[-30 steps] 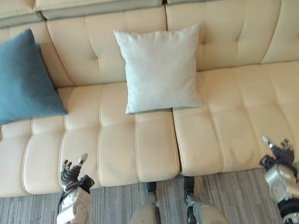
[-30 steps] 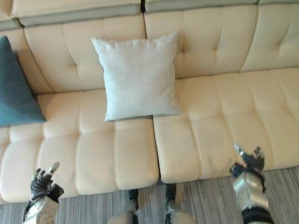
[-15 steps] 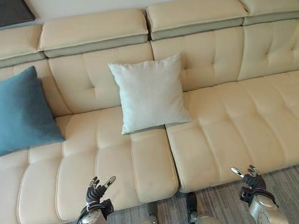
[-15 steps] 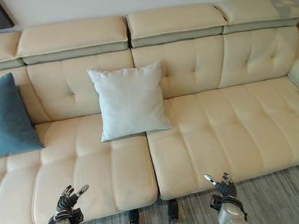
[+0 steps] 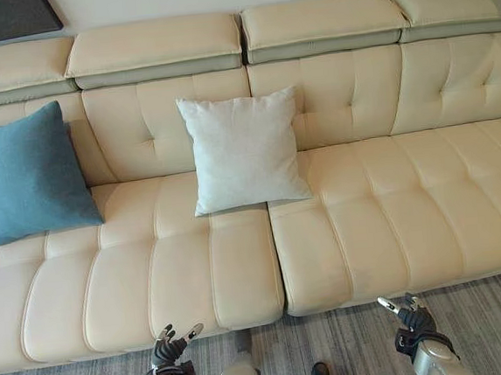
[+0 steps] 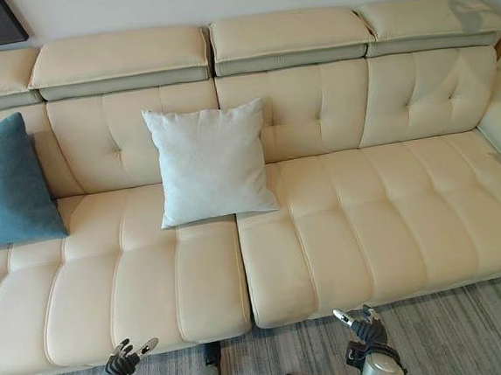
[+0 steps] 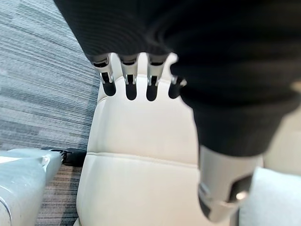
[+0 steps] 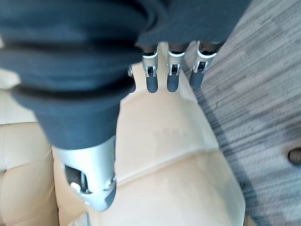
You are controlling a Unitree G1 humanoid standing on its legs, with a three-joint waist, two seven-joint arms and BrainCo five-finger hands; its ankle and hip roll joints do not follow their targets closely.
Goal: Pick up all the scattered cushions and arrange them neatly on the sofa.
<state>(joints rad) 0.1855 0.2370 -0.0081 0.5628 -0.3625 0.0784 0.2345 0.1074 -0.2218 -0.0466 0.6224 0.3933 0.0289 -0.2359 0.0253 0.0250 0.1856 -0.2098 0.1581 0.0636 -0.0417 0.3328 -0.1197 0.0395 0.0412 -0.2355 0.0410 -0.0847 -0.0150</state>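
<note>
Both hands were lowered, left hand point(image 5: 166, 351) and right hand point(image 5: 408, 316) relaxed, empty; blue cushion point(image 5: 23, 174) and white cushion point(image 5: 243, 150) are leaned on the tufted sofa point(image 5: 392, 201).

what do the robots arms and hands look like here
Both arms are silver-grey. The left hand and right hand have silver fingers with dark tips, plus a chunky silver thumb. A dark ribbed cover wraps each hand's back and wrist.
</note>
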